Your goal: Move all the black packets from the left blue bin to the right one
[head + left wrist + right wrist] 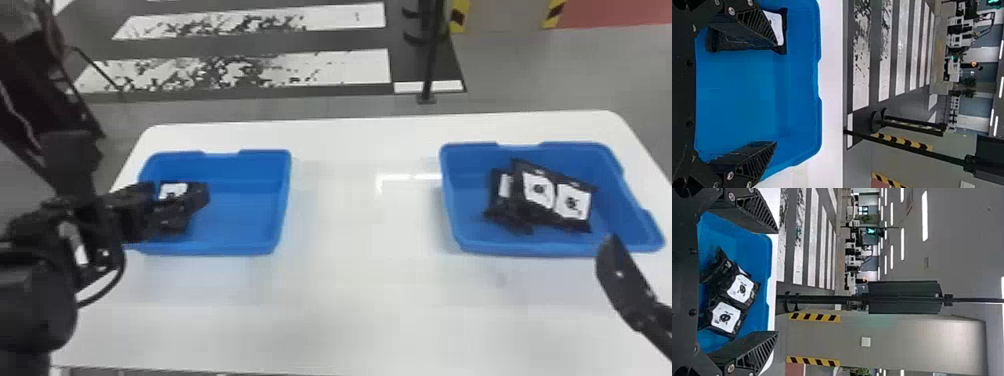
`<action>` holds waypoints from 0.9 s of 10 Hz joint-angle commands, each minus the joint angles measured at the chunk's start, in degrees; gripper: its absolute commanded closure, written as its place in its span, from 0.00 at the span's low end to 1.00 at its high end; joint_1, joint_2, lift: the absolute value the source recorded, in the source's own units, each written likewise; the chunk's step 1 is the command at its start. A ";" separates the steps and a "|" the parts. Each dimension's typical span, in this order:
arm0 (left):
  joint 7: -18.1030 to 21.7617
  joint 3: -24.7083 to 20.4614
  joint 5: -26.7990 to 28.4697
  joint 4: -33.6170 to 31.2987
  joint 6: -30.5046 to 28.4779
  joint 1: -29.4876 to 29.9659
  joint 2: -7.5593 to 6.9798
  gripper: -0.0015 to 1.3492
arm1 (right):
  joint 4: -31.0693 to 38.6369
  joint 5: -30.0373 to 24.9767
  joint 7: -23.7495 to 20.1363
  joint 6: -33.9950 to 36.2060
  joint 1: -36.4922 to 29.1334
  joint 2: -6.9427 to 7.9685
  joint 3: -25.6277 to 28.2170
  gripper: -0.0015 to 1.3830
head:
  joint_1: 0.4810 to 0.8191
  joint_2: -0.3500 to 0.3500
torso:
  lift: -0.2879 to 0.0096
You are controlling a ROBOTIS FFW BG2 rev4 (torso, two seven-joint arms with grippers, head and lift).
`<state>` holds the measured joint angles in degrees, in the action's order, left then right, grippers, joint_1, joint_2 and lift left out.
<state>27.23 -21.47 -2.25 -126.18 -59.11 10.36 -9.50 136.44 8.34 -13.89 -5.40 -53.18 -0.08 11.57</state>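
My L black ribbed fingers (756, 160) gape; I should straddle the black, white-labelled pkt (777, 28) in the blue plastic bin (807, 82) evenly. R fingers (748, 354) apart.

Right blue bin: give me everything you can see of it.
The right blue bin is an open-topped, roughly rectangular tray, solid blue, plastic by the look of it, with sloping walls and shallow dips in its rim. It sits upright on the white table. At least three black packets with white labels lie overlapping inside. The open right gripper is near its close edge; it isn't touching the bin.
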 commanded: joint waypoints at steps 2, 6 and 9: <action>-0.24 2.73 4.31 12.62 -0.94 -9.52 -1.22 0.12 | -0.39 0.80 0.00 0.05 -0.53 0.14 -0.26 0.09 | 0.63 0.71 | 0.50; -4.73 3.99 9.79 18.95 -6.42 -13.74 -1.66 0.12 | -0.81 1.83 -0.09 0.48 -0.53 0.14 -0.26 0.09 | 0.63 0.77 | 0.50; -5.25 5.01 11.05 23.31 -6.98 -15.71 -2.45 0.12 | -0.95 2.29 -0.35 0.90 -0.39 0.14 -0.26 0.09 | 0.63 0.80 | 0.50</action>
<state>22.01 -16.40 8.42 -103.12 -65.81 -5.21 -11.93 135.54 10.47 -14.22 -4.55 -53.60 -0.09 11.24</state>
